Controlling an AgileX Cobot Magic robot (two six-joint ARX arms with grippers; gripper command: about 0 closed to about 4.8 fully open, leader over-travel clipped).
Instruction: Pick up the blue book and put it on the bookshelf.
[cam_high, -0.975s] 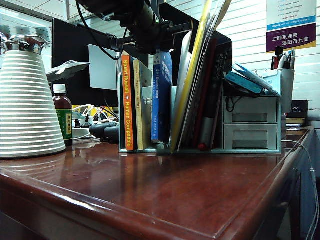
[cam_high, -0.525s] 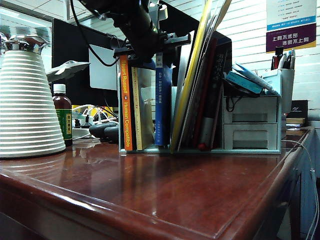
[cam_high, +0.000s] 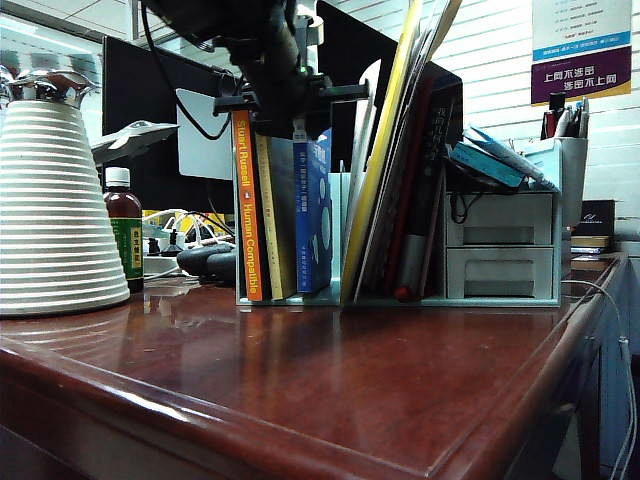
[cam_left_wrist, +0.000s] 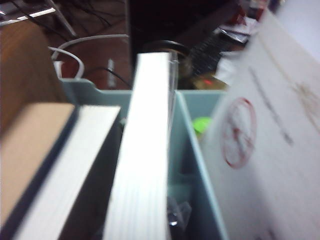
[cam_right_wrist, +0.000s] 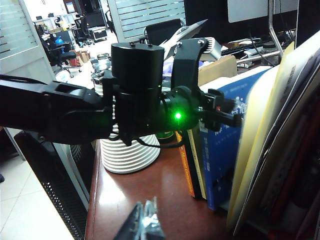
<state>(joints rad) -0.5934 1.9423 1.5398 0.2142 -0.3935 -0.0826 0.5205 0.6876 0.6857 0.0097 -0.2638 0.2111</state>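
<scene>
The blue book (cam_high: 314, 215) stands up tall in the bookshelf (cam_high: 345, 290), its long side going straight up and down. It stands apart from the orange book (cam_high: 245, 205) and its neighbour.

The left gripper (cam_high: 290, 105) is right over the top of the blue book, pointing nearly sideways, and the book lies below its jaws. In the left wrist view only the book's white page edge (cam_left_wrist: 145, 150) shows, not the jaws, so I cannot tell how wide they are or if they hold the book.

The right gripper (cam_right_wrist: 145, 222) hangs off to the side, close by the shelf, with its jaws close together and nothing in them.

The left arm is much nearer. I think the next move is to let go and lift straight up.
</scene>
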